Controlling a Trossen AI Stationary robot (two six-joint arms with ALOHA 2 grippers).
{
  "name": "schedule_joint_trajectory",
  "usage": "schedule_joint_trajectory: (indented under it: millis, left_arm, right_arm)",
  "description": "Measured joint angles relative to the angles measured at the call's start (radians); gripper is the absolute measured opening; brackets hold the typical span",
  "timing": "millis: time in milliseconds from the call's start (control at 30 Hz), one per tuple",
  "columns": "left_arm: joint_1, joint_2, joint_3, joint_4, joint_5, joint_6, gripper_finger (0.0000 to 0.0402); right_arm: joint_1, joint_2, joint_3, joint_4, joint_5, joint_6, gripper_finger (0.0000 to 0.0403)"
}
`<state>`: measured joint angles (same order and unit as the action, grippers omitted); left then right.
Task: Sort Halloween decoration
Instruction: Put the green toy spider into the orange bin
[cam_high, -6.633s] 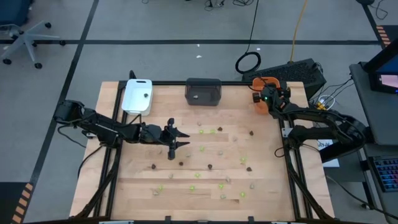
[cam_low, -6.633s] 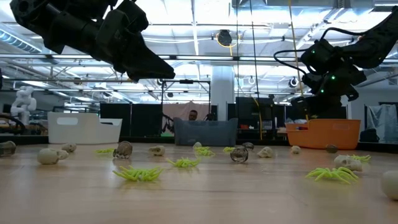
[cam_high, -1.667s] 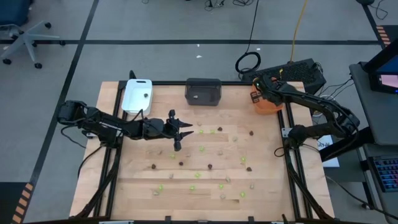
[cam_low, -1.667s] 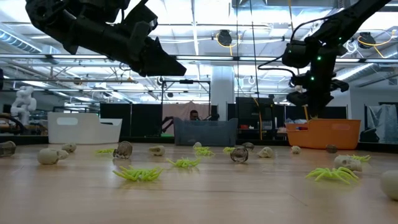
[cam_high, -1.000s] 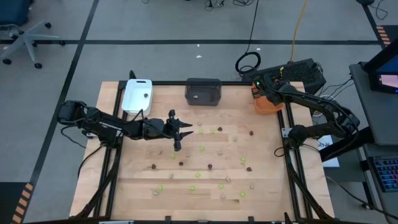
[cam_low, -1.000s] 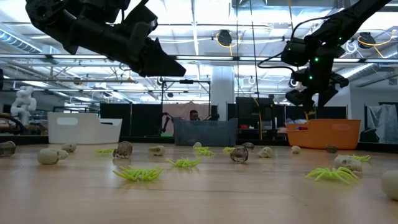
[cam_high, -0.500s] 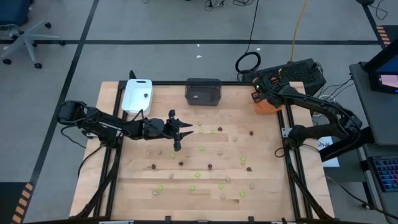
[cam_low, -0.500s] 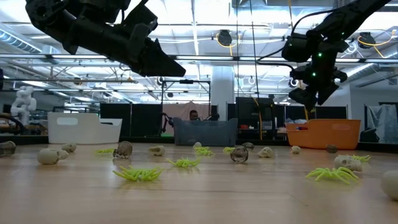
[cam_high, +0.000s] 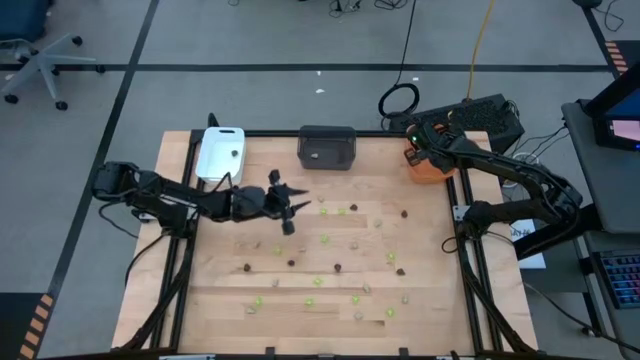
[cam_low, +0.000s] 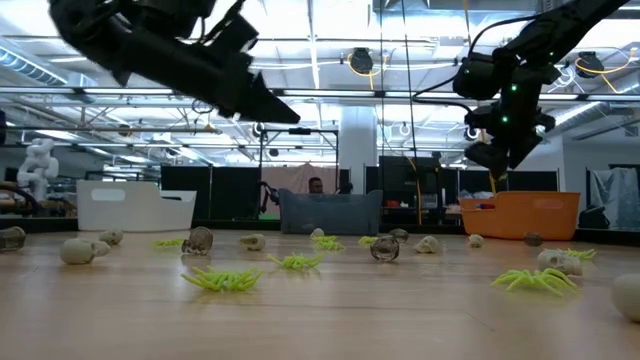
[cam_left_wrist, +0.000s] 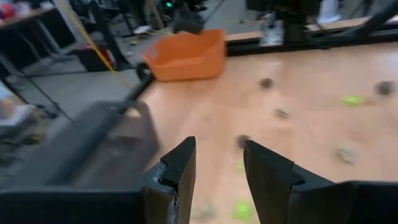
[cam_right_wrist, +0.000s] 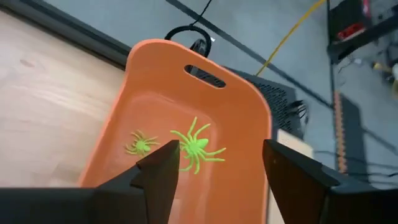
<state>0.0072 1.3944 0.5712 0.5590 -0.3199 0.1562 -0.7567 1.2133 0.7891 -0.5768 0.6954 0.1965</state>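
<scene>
Now the right gripper (cam_right_wrist: 214, 168) hangs spread and empty above the orange tray (cam_right_wrist: 249, 124) at the far right, where two green spiders (cam_right_wrist: 193, 146) lie. Left gripper (cam_left_wrist: 217, 168) hovers part-open, empty. Probably light and springy; pinch the body.

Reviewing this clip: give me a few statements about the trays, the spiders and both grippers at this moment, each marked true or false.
1. The right gripper hangs open over the orange tray. True.
2. The orange tray is empty. False: two lime green spiders lie in it.
3. The left gripper is clamped on a skull. False: nothing shows between its parted fingers in the left wrist view.
4. Decorations are scattered loose on the wooden table. True.
5. The white tray sits at the table's near edge. False: it sits at the far left corner, beside the dark grey tray.
</scene>
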Motion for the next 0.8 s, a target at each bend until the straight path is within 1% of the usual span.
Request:
schedule_joint_trajectory:
  millis: [67,167,267,333,433,500,533,600,733,800]
  left_arm:
    - [0.034,-0.003,0.080,-0.088,0.001,0.037,0.0134]
    - [0.085,0.004,0.236,-0.293,0.028,0.067,0.0134]
    - [0.134,0.035,0.378,-0.415,0.080,0.071,0.0134]
    - [0.175,0.058,0.461,-0.435,0.171,0.100,0.0134]
    - [0.245,0.099,0.571,-0.498,0.381,0.133,0.0134]
    - [0.282,0.145,0.644,-0.526,0.478,0.135,0.0134]
    - [0.295,0.162,0.667,-0.558,0.499,0.135,0.0134]
    - [0.311,0.199,0.707,-0.572,0.504,0.138,0.0134]
    - [0.307,0.238,0.707,-0.598,0.502,0.138,0.0134]
    - [0.295,0.245,0.698,-0.636,0.501,0.137,0.0134]
  right_arm:
    - [0.000,0.000,0.000,0.001,-0.051,0.024,0.0215]
    - [0.000,0.000,0.000,0.007,-0.121,0.023,0.0215]
    - [0.000,0.000,0.000,0.036,-0.121,0.024,0.0215]
    - [0.000,0.000,0.000,0.050,-0.120,0.026,0.0215]
    - [0.000,0.000,0.000,0.058,-0.120,0.057,0.0215]
    - [0.000,0.000,0.000,0.059,-0.118,0.083,0.0215]
    - [0.000,0.000,0.000,0.065,-0.117,0.093,0.0215]
    - [0.000,0.000,0.000,0.089,-0.117,0.098,0.0215]
    - [0.003,0.000,0.000,0.147,-0.118,0.089,0.0215]
    - [0.010,0.000,0.000,0.171,-0.119,0.086,0.0215]
